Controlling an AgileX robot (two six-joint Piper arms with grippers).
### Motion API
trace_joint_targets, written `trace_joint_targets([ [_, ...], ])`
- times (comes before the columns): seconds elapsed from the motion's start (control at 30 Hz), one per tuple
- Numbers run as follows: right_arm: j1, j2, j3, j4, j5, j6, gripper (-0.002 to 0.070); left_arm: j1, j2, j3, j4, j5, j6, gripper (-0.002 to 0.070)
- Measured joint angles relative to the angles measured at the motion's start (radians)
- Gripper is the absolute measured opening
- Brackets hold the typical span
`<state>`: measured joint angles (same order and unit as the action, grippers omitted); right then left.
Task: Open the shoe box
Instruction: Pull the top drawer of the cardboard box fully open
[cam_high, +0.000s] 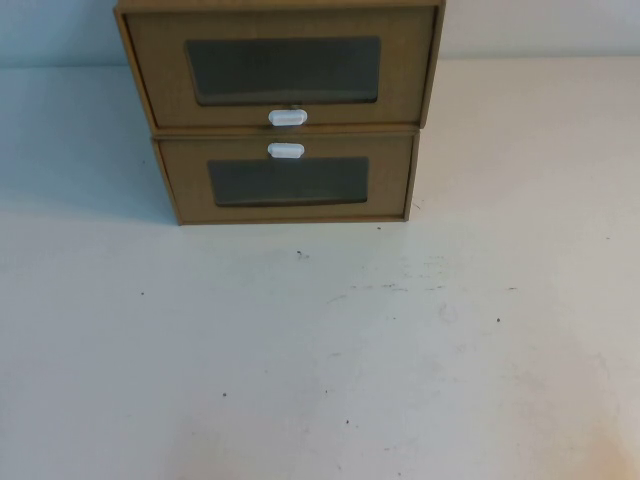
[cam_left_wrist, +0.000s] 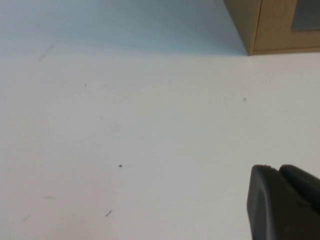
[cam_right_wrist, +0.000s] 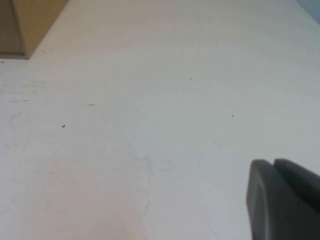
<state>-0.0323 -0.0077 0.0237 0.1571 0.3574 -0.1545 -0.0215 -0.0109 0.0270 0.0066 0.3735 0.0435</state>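
**Two stacked shoe boxes, both shut; grippers apart from them**

- Upper shoe box (cam_high: 155, 70): brown card, drawer front flush with its shell. It has a dark upper window (cam_high: 282, 70) and a white upper tab (cam_high: 287, 117) at the front's lower edge.
- Lower shoe box (cam_high: 185, 185): same make, front also flush, carrying the upper one. It has a dark lower window (cam_high: 288, 181), and its white lower tab (cam_high: 286, 150) at the top edge sits just below the upper tab.
- Location: the stack stands at the far middle of the white, speckled tabletop (cam_high: 320, 360).
- Left gripper (cam_left_wrist: 277, 169): over bare tabletop, well apart from the stack. Its jaws are clenched together on nothing.
- Right gripper (cam_right_wrist: 274, 162): over bare tabletop on the other side, likewise well apart. Its jaws are clenched and hold nothing.
- Neither gripper shows in the high view.
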Motion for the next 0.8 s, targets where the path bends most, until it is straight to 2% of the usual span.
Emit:
trace_joint_targets([
  [0.33, 0.0, 0.0, 0.0, 0.0, 0.0, 0.0, -0.0014, 0.0, 0.0, 0.0, -0.367, -0.181, -0.159, -0.0005],
  [0.67, 0.0, 0.0, 0.0, 0.0, 0.0, 0.0, -0.0013, 0.0, 0.0, 0.0, -0.408, -0.263, -0.153, -0.0005],
  [0.8, 0.0, 0.0, 0.0, 0.0, 0.0, 0.0, -0.0013, 0.0, 0.002, -0.054, -0.426, -0.177, -0.153, -0.0005],
])
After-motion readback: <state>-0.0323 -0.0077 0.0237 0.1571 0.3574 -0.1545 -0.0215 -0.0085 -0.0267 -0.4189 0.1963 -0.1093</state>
